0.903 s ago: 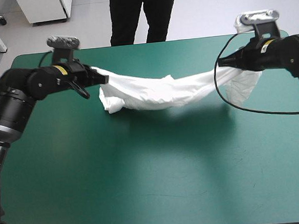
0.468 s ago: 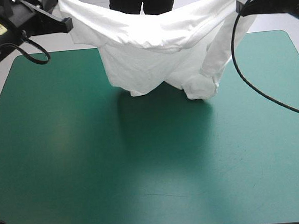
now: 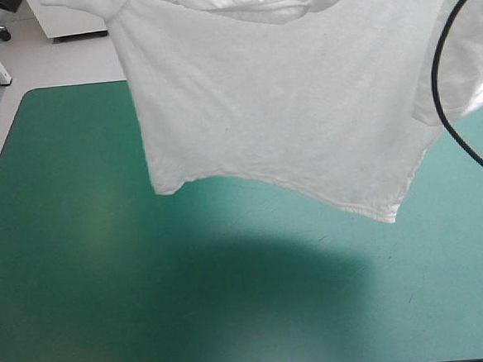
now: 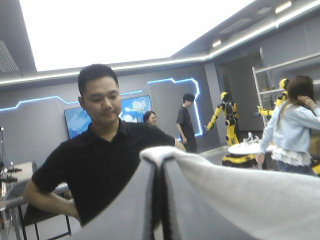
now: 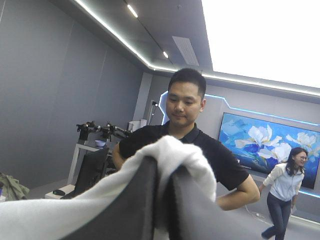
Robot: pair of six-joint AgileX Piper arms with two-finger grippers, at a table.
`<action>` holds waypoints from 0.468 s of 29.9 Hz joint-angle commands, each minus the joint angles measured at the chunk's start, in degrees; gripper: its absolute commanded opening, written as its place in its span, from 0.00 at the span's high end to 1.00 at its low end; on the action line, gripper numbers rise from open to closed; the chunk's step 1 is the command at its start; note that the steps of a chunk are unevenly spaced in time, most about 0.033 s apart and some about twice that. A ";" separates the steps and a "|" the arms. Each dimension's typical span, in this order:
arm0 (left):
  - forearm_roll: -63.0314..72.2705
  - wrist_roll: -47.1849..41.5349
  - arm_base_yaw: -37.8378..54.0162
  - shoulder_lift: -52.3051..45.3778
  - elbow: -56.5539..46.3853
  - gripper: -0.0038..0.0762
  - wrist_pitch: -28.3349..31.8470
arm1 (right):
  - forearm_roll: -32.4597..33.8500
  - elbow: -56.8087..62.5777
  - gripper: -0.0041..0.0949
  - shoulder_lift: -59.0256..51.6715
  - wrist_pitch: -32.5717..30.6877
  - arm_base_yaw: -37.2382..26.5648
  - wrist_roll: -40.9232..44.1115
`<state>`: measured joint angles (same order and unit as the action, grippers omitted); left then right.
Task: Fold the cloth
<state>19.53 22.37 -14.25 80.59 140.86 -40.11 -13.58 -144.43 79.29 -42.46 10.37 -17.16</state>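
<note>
T-shirt (image 3: 279, 120) hangs spread over desk (image 3: 83, 283), upper edge running left-right; left end effector (image 4: 159, 167) and right end effector (image 5: 162, 172) each clamped on that edge; hem apparently clear of desk.

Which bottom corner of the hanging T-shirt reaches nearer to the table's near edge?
On the T-shirt, the corner on the right arm's side; the hem slopes, leaving the other corner farther back.

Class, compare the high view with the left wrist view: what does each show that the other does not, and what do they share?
Only the high view shows the table with its teal-green cover, the T-shirt hanging with its bottom hem above the cover, and the shadow it casts there. Only the left wrist view shows the left gripper, shut on a fold of the cloth. Both show the white T-shirt, lifted.
</note>
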 commanded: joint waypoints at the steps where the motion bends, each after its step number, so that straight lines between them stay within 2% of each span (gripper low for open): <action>1: 1.47 0.15 -0.08 -2.25 1.45 0.96 3.94 | -0.14 -1.53 0.98 -1.20 4.06 -0.04 -0.49; 4: -1.87 0.15 -0.08 -5.20 -1.91 0.96 2.72 | 2.43 -1.24 0.97 -1.68 -0.01 -0.04 0.84; 6: -4.90 -0.32 -0.08 -7.33 -6.29 0.96 2.28 | 5.22 0.40 0.98 -2.29 -2.79 -0.04 4.87; 11: -10.84 -6.11 -0.08 -12.56 -24.97 0.96 1.70 | 7.82 12.38 0.98 -3.86 -8.32 -0.04 10.32; 14: -14.22 -9.32 0.03 -12.75 -35.51 0.96 0.92 | 7.16 20.92 0.98 -3.90 -7.75 -0.04 10.58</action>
<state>8.23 16.23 -14.21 67.68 112.61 -41.64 -6.89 -129.43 75.85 -53.91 10.37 -7.43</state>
